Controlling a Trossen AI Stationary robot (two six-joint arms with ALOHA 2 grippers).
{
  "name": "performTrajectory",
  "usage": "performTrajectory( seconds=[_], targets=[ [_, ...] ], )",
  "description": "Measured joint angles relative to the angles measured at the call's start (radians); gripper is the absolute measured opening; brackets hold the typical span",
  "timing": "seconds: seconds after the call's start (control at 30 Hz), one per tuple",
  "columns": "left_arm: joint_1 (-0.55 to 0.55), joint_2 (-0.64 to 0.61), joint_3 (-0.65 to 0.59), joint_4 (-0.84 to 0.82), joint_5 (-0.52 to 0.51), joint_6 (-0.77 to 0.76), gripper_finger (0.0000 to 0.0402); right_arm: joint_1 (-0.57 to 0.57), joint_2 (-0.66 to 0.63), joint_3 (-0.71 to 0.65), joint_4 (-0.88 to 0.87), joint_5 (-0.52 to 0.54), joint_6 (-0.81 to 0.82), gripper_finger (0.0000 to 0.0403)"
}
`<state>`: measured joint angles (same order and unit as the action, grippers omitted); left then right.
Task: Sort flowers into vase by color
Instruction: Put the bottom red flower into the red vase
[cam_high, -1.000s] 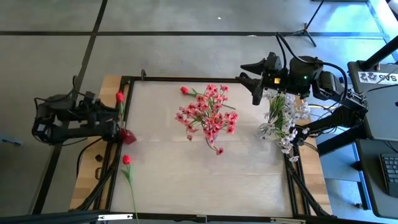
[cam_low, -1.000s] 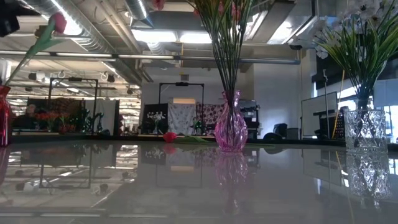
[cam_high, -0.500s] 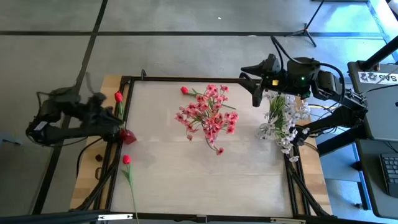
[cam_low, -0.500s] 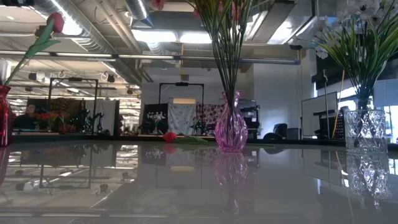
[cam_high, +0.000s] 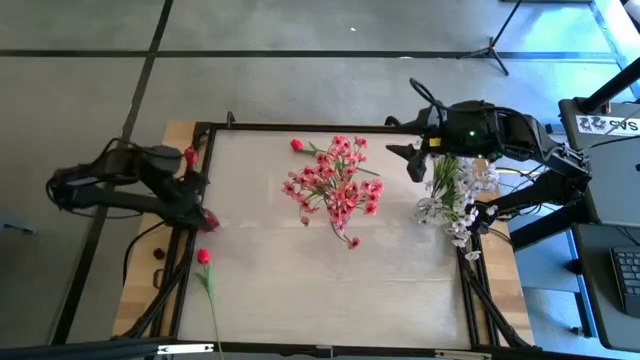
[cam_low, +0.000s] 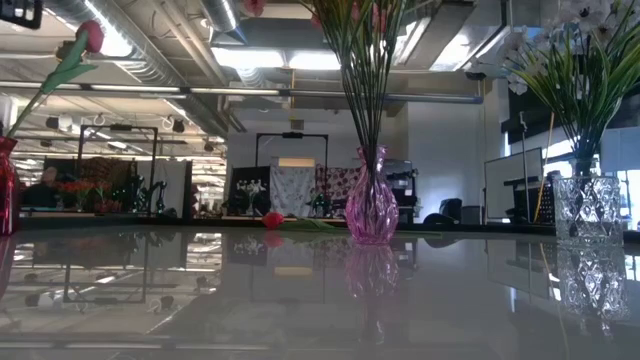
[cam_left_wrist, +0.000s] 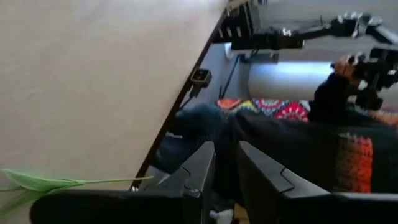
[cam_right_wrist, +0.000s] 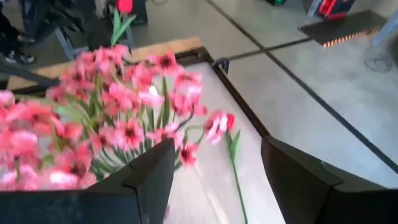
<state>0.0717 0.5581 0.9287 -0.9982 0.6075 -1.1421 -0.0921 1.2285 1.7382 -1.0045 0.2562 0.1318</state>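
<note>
1. Pale tabletop (cam_high: 270, 270) in a black frame fills the high view, with grey floor around it and a busy room behind in the low view.
2. Right gripper (cam_high: 415, 160) hovers empty with fingers spread wide near the far edge, between the pink sprays (cam_high: 335, 185) and the white sprays (cam_high: 455, 195). Its arm reaches in from the right.
3. Left gripper (cam_high: 197, 195) sits at the left edge beside the red vase (cam_low: 6, 190); its fingers stand narrowly apart with nothing seen between them. Its arm is raised over the left rail.
4. By my judgement the sorting is nearly done: pink sprays fill the pink vase (cam_low: 371, 210), white ones the clear vase (cam_low: 588, 208), and one red bud (cam_low: 92, 36) stands in the red vase.
5. Two red buds remain lying on the table: one (cam_high: 297, 145) at the far edge, one (cam_high: 203, 257) at the near left.
</note>
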Motion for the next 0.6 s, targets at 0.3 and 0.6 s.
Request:
performTrajectory(
  seconds=[0.3, 0.6],
  targets=[
    [-0.338, 0.134, 0.000, 0.051, -0.130, -0.262, 0.0065, 0.000, 0.000, 0.000, -0.025, -0.006, -0.050, 0.0239],
    [-0.756, 0.270, 0.000, 0.150, -0.366, -0.700, 0.0065, 0.000, 0.000, 0.000, -0.104, -0.006, -0.087, 0.0239]
  ],
)
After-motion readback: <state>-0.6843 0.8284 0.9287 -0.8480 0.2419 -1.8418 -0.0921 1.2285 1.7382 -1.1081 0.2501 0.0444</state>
